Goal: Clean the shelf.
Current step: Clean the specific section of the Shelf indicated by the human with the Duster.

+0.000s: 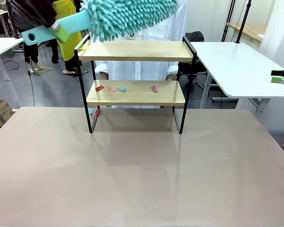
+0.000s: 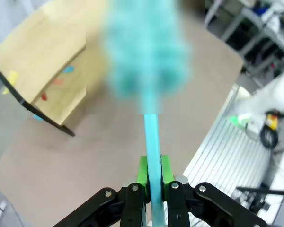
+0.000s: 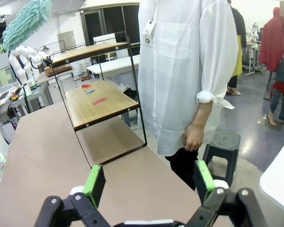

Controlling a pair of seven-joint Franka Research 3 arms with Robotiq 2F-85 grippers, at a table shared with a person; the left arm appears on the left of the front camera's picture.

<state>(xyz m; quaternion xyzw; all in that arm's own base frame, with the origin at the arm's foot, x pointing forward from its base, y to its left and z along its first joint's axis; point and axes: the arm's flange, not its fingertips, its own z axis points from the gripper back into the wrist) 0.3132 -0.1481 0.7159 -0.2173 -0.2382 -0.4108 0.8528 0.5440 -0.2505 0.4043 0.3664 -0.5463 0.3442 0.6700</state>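
The two-tier shelf of light wooden boards in a thin black metal frame (image 1: pixel 142 51) is set at the far middle of the pale brown table (image 1: pixel 142 179), in the upper centre of the front view, presumably so that both boards can be reached from the near side. Small coloured scraps (image 1: pixel 121 89), red, orange, blue and pink, are strewn over the left and middle of its lower board. Another pink scrap (image 1: pixel 95 113) is seen on the table by the frame's left foot. These are judged to be the litter to be swept off.

A fluffy turquoise microfibre duster on a light blue handle (image 1: pixel 128 16) is held at the upper left of the frame, its head slanted over most of the width of the top board. Whether the board is touched cannot be told. The handle is clenched between the green pads of the left gripper (image 2: pixel 152 170) and runs straight out along the fingers, a hold judged to let the head be dragged along a board by a sweep of the arm.

The right gripper (image 3: pixel 149 182) is parked at the right edge of the front view, well apart from the shelf, with its jaws spread wide and nothing between them, probably to be clear of the sweep. A person in a white coat (image 3: pixel 180 71) is seen standing just behind the shelf.
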